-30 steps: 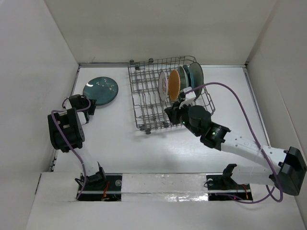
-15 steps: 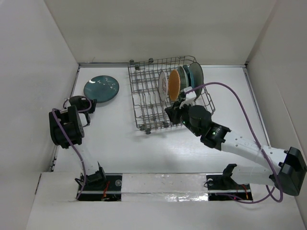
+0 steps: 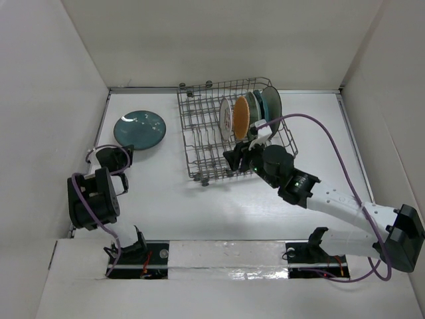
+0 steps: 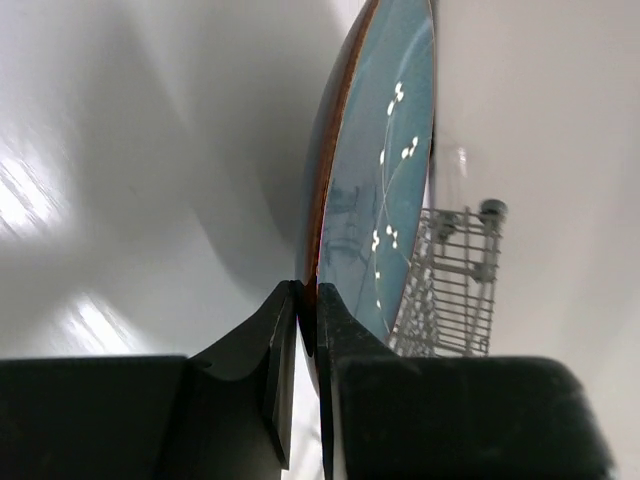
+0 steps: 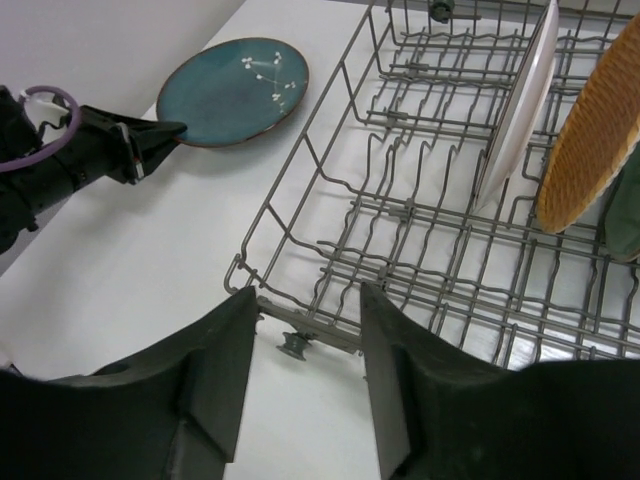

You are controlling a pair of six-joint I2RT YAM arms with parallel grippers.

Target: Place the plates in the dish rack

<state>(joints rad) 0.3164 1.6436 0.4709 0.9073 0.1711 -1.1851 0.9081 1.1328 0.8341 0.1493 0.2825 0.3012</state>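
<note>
Dark teal speckled plate (image 4: 385, 170) — rim clenched in left gripper (image 4: 305, 300), being lifted | right gripper (image 5: 308, 295) spread, empty — over dish rack (image 5: 420, 230).

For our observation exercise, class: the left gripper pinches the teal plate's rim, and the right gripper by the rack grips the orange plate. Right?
Not quite. The right gripper holds nothing: the right wrist view shows it open at the rack's near edge, the orange plate standing apart inside. The left gripper does pinch the teal plate's rim.
</note>
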